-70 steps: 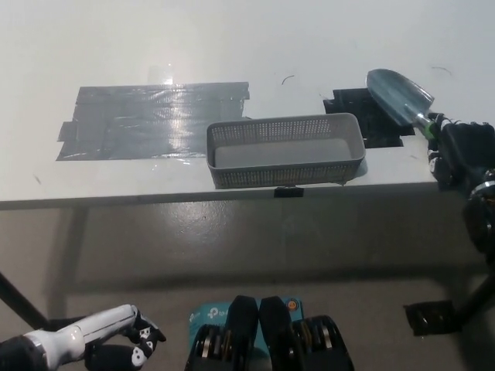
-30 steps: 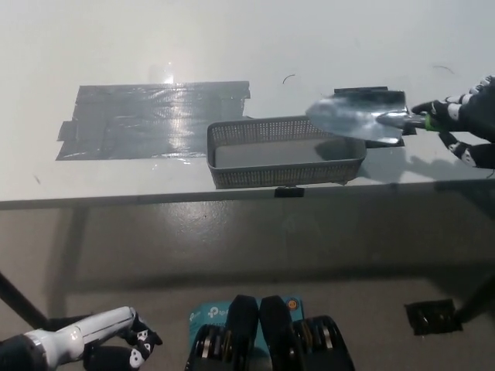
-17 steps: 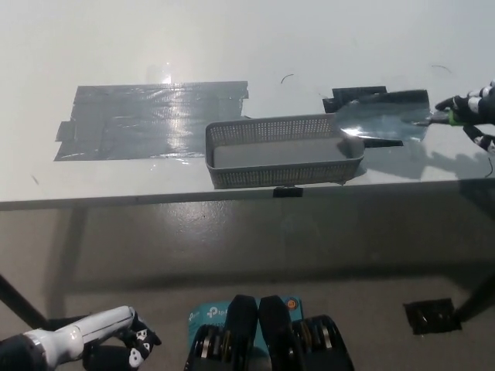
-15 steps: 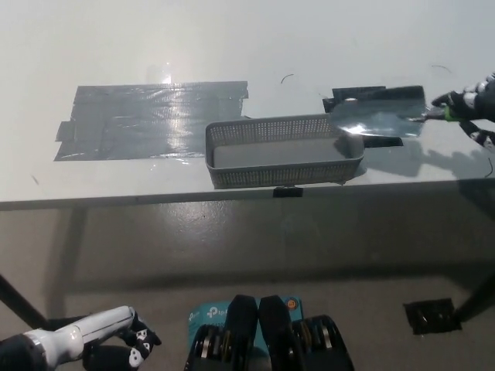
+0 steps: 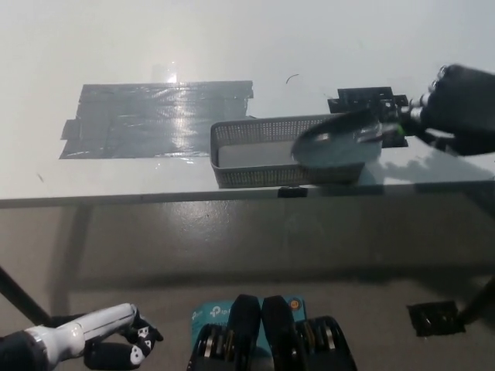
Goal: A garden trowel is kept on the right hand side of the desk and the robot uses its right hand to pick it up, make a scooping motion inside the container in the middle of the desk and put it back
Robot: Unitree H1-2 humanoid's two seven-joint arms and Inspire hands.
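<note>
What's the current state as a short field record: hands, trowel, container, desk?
right hand: shut on the trowel, at the right of the desk
trowel: blade over the right half of the container, blurred; floor contact unclear
container: grey mesh, mid-desk by the front edge
left hand: resting low, below the desk
tape: grey patch left of the container, black patch behind the trowel

The desk [image 5: 232,39] is white. On it lie a glossy silver-grey tape patch [image 5: 155,120] and a black tape patch [image 5: 367,100]. The container [image 5: 255,176] is grey, its walls finely perforated. The garden trowel [image 5: 336,147] has a shiny silver metal blade with a touch of green at its handle. The right hand [image 5: 456,116] is black. The left hand [image 5: 100,344] is white with black parts.
</note>
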